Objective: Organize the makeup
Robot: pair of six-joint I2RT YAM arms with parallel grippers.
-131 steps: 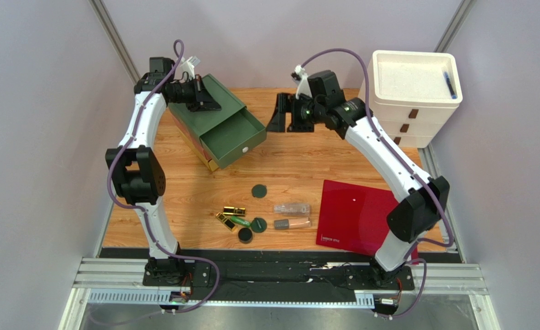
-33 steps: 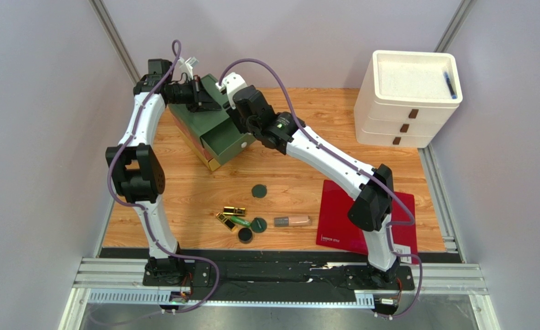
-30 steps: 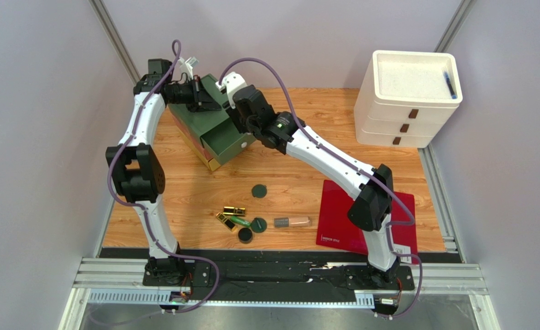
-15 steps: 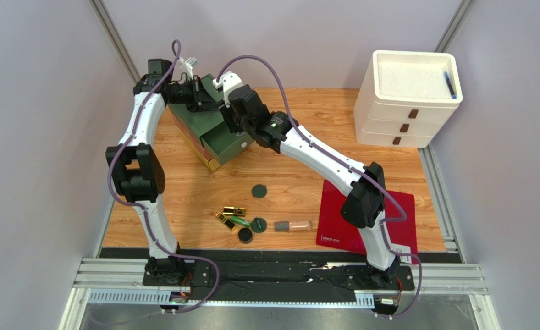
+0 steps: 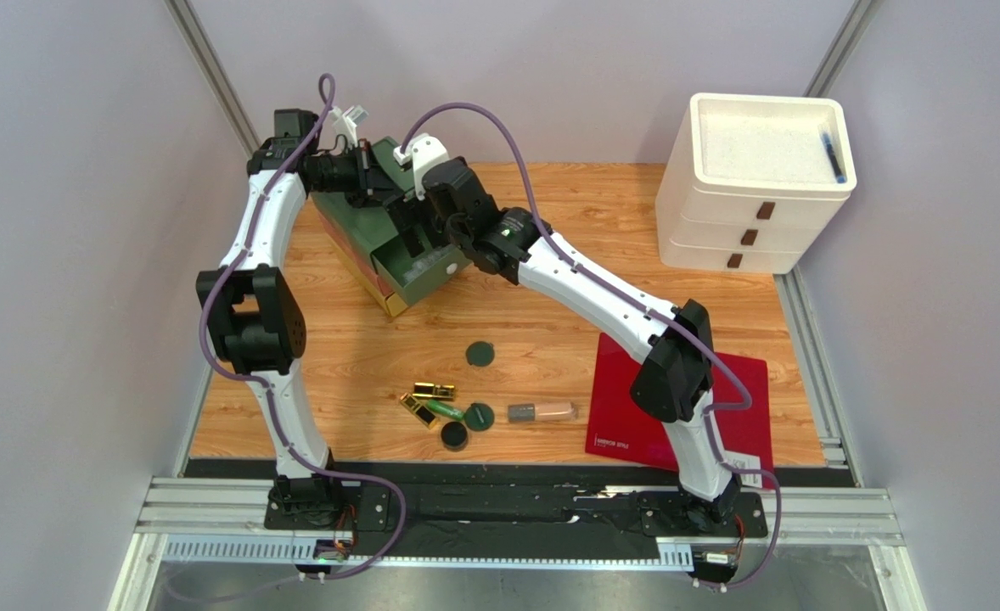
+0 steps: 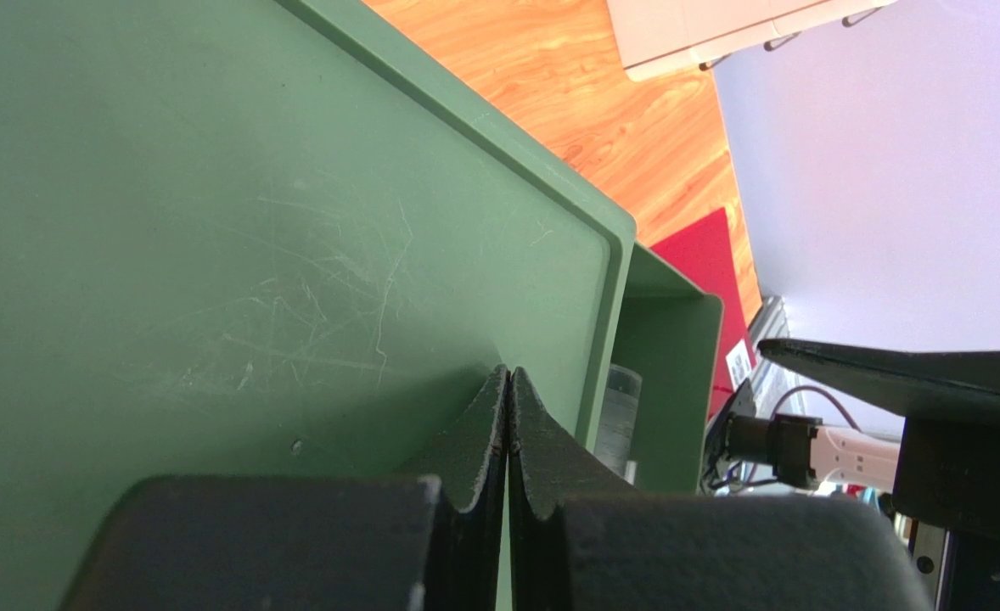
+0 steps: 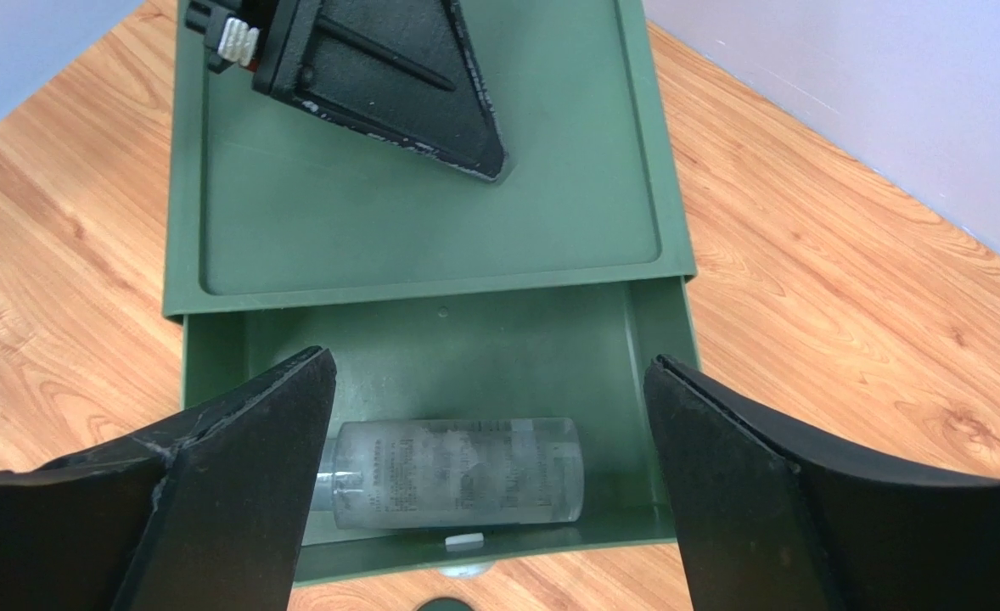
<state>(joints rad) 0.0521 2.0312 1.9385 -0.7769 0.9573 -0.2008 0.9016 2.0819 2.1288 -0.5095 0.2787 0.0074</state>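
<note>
My right claw spreads wide and empty over the green drawer holding one clear tube, my left claw closed tight on the box top; compacts, gold lipsticks and a second tube wait on the counter.

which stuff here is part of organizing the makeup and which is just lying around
Job: clear tube in the green drawer; three round compacts; gold lipstick tubes; green tube; lip-gloss tube.
Lying about: red sheet; white drawer unit.
</note>
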